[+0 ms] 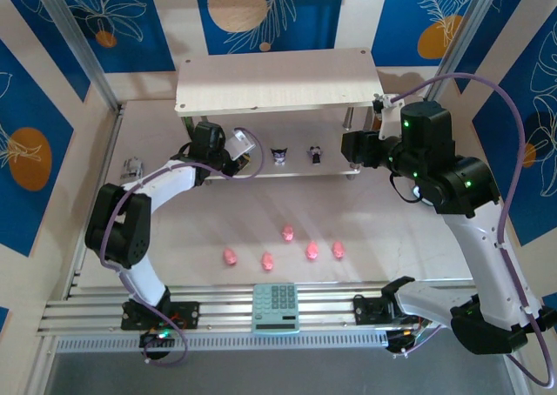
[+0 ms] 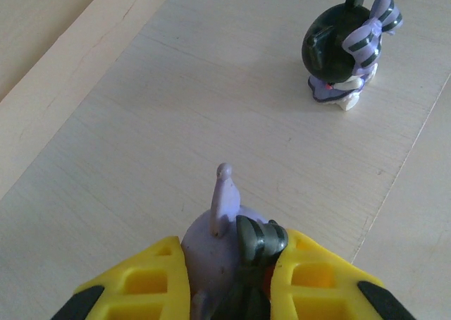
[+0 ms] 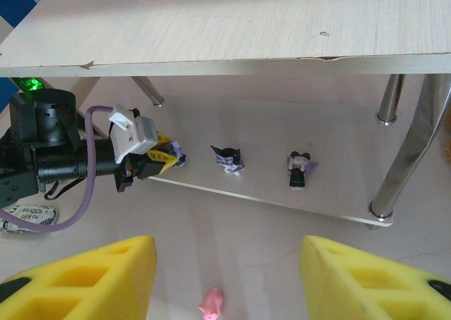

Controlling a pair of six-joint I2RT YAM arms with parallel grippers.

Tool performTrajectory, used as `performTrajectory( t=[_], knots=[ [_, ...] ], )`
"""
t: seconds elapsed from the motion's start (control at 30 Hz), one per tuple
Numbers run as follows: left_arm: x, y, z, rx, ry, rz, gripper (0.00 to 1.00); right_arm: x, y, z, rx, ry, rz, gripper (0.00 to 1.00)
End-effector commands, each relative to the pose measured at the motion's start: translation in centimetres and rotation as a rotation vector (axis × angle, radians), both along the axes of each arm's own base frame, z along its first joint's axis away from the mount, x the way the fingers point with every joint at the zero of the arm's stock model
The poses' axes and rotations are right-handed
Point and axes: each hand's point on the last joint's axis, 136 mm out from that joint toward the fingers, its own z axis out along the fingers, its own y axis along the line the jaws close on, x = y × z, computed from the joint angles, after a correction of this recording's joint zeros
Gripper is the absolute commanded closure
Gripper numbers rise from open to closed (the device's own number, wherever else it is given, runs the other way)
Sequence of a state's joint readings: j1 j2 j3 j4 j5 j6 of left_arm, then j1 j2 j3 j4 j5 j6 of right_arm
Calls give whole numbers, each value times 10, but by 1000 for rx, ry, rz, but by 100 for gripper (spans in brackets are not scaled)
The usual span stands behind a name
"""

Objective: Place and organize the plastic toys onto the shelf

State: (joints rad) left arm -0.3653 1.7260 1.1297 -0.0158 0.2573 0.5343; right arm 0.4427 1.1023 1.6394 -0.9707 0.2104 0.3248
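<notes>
1. Clamping a purple figurine [image 2: 224, 228] (one ear up), the left hand [image 2: 231, 281] is low over the shelf [image 1: 278, 82] lower level [image 2: 141, 122].
2. Two dark figurines [image 1: 279, 155] [image 1: 315, 154] stand on that level, apart.
3. Right hand [image 3: 225, 263]: fingers apart, near the shelf's right end.
4. Five pink pigs [image 1: 288, 233] lie on the surface [image 1: 392, 212] before the shelf.

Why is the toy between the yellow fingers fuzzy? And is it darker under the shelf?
Left wrist view: the held figurine sits right at the lens, so it looks soft; the standing figurine farther off is sharp. Right wrist view: yes, it looks a bit dimmer beneath the shelf top.
</notes>
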Motion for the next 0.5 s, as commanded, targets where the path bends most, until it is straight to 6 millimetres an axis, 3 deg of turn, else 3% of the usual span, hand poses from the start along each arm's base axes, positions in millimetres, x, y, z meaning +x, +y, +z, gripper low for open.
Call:
performTrajectory(
  t=[0.0,0.47],
  knots=[
    [-3,-8,-7,2,10,-48,95,2,-1,2,18,-12,-13,43],
    [-8,-6,-15,20,28,-53,90,0,-2,-1,14,-6,-16,43]
  ],
)
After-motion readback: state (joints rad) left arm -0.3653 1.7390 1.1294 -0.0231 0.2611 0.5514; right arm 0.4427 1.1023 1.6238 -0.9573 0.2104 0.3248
